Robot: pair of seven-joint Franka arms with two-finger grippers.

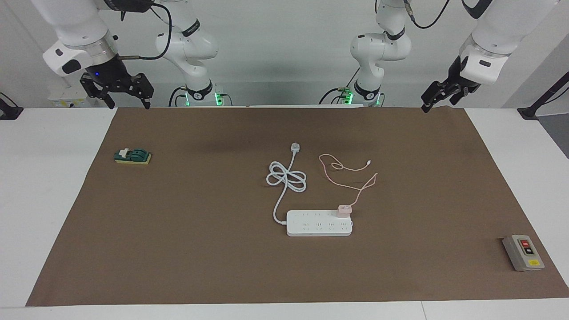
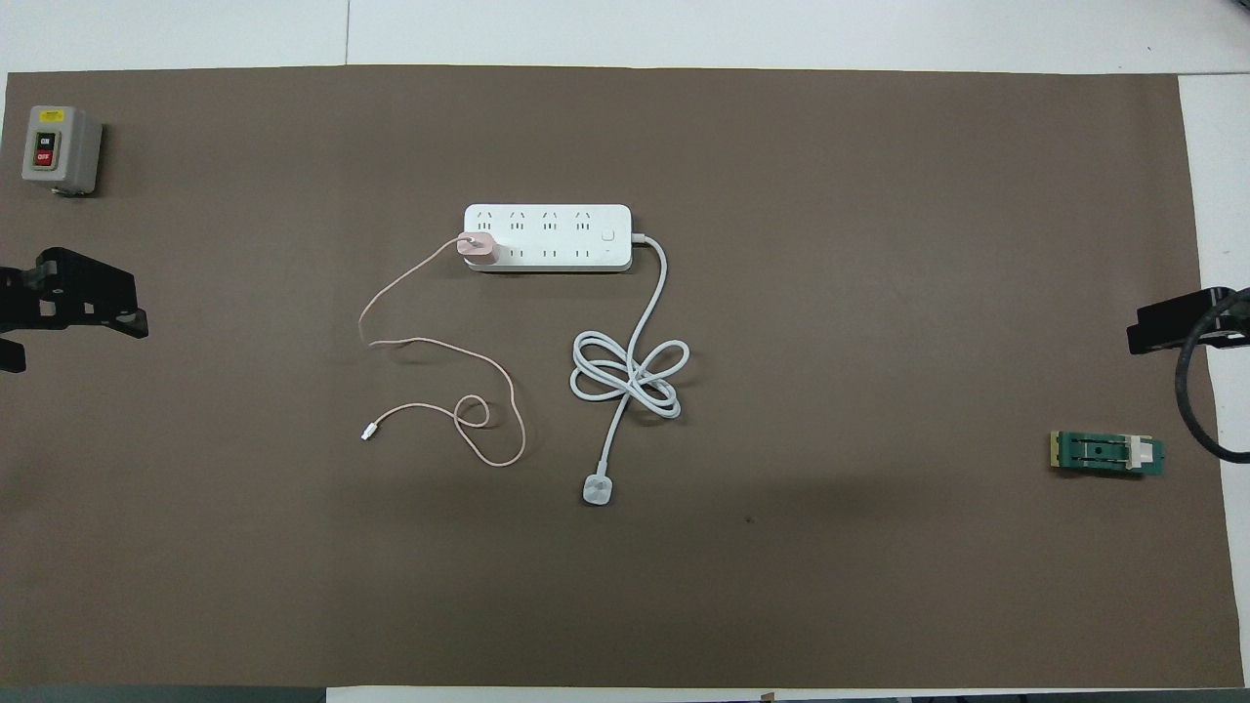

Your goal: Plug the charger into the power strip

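The white power strip [image 1: 319,223] [image 2: 547,237] lies flat in the middle of the brown mat. The pale-pink charger [image 1: 344,210] [image 2: 478,247] stands upright in a socket of the row nearer to the robots, at the strip's end toward the left arm. Its thin pink cable [image 1: 351,171] [image 2: 439,342] loops loosely over the mat. My left gripper [image 1: 438,103] [image 2: 76,347] hangs open and empty, high over the mat's edge at the left arm's end. My right gripper [image 1: 129,104] waits open and empty over the mat's edge at the right arm's end.
The strip's thick white cord [image 1: 286,178] [image 2: 625,376] is coiled nearer to the robots and ends in a white plug [image 1: 295,147] [image 2: 598,490]. A grey button box [image 1: 523,253] [image 2: 61,146] sits at the left arm's end. A green switch [image 1: 132,156] [image 2: 1106,454] sits at the right arm's end.
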